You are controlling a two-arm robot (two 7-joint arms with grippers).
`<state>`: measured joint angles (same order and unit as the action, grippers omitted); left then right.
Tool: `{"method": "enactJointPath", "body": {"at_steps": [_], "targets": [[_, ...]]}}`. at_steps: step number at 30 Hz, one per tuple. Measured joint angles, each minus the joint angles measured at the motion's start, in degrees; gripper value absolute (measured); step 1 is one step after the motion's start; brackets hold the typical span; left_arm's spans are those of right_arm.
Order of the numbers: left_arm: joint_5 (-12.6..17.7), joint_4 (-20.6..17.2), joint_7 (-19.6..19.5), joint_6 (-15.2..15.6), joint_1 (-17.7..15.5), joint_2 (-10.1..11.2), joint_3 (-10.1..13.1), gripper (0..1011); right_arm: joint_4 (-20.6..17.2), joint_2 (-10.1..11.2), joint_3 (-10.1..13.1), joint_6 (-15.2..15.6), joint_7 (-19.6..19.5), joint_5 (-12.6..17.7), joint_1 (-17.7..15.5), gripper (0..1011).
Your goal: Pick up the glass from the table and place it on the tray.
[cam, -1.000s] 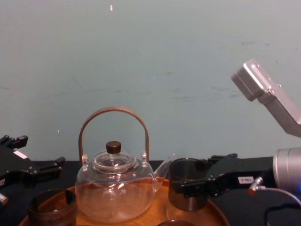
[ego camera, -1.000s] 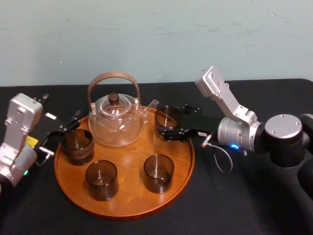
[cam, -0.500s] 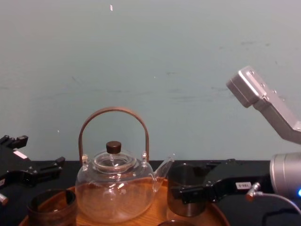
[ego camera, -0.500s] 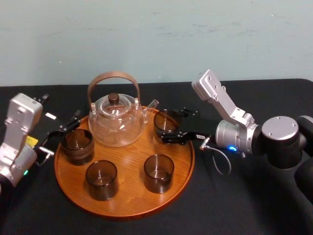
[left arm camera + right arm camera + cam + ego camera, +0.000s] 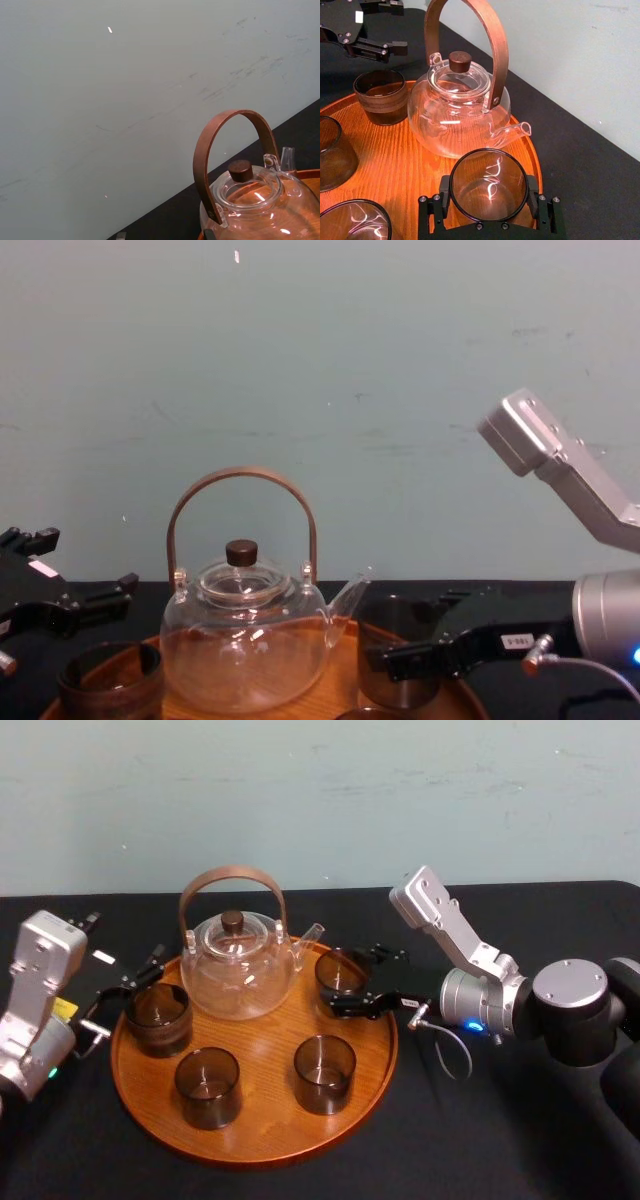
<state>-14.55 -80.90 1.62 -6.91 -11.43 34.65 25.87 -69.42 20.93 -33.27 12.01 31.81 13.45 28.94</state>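
Pale blue-green wall (image 5: 320, 790), scuffed and matte, backs a table (image 5: 500, 1140) covered in flat black cloth. You have the round orange-brown wooden tray (image 5: 250, 1156), low-rimmed with visible grain, lying on it. The clear glass teapot (image 5: 238, 972) (bentwood hoop handle, dark knob on the lid) stands on its far side.

Your right gripper (image 5: 488, 192) is clamped on the glass (image 5: 338, 972), a smoky cylindrical tumbler, its black fingers (image 5: 543, 212) pressed one to each side. The glass is just right of the teapot's spout, over the tray's wood and inside the rim. Whether its base touches the wood, you cannot tell.

Three more dark tumblers (image 5: 207, 1087) stand on the tray, one left of the teapot and two in front of it. Your left gripper (image 5: 135, 982) hangs left of the teapot, by that left tumbler, fingers spread apart.
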Motion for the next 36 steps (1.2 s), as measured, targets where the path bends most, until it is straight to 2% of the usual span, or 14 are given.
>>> {"method": "enactJointPath", "body": {"at_steps": [31, 36], "targets": [[0.0, 0.0, 0.0, 0.0, 0.0, 0.0, 0.0, 1001, 0.0, -0.1, 0.0, 0.5, -0.3, -0.6, -0.1, 903], [0.0, 0.0, 0.0, 0.0, 0.0, 0.0, 0.0, 1001, 0.0, -0.1, 0.0, 0.5, -0.3, -0.6, -0.1, 970]]}}
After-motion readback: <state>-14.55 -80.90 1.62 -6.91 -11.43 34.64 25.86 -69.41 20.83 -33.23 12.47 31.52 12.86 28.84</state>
